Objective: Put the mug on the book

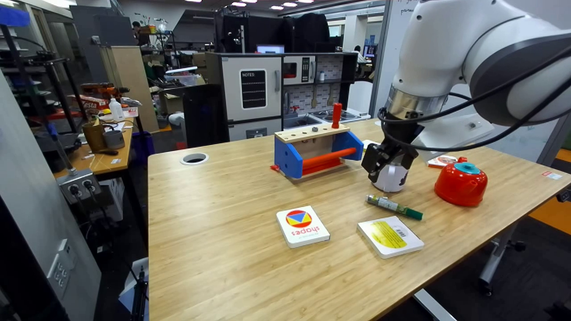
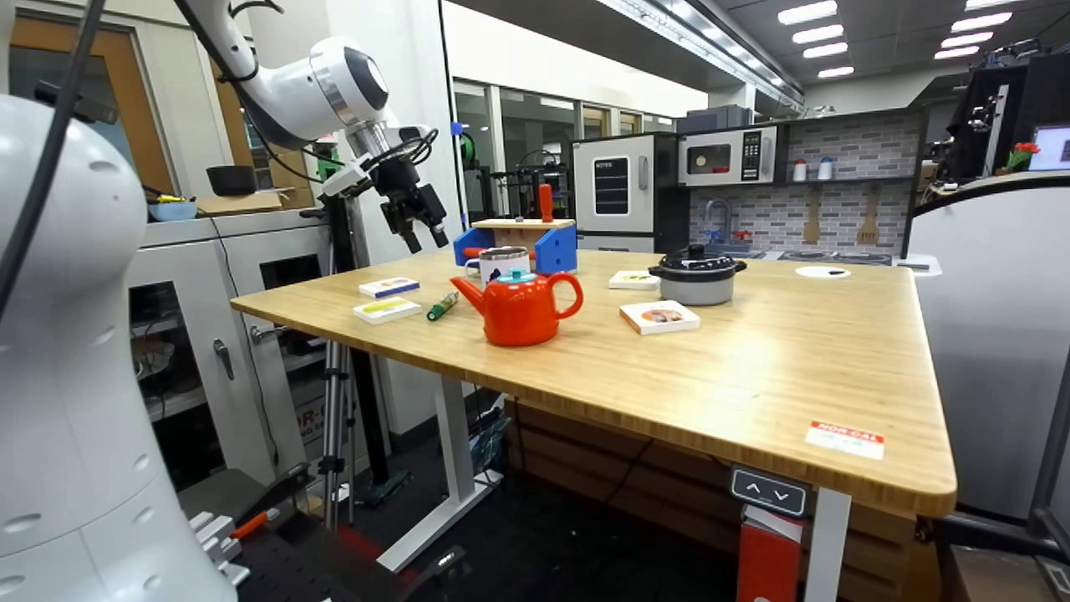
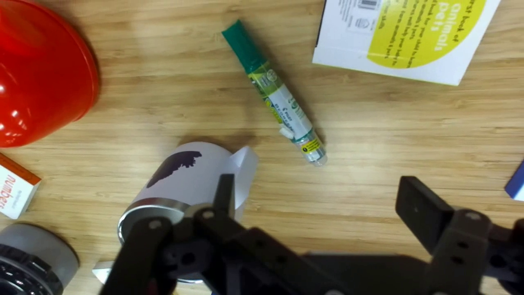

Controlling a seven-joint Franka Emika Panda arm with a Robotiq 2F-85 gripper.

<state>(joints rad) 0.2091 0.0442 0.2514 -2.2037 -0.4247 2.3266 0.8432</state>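
Pincer (image 3: 317, 182) was gaping wide over the bench (image 1: 214, 232), mug (image 2: 495, 266) stood upright near the red teapot (image 1: 459, 186), shapes book (image 1: 303, 226) lay flat, well apart from both.

Red teapot (image 2: 520, 316) and lidded pot (image 2: 698, 290) on a wooden tabletop (image 2: 752, 376)
A green-capped marker (image 3: 278, 96) lies between the teapot and a yellow-printed white book (image 1: 391, 237).

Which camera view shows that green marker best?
The wrist view: the green marker appears large and unobstructed from above, its printed label showing. Both exterior views show it too, but much smaller and from lower angles.
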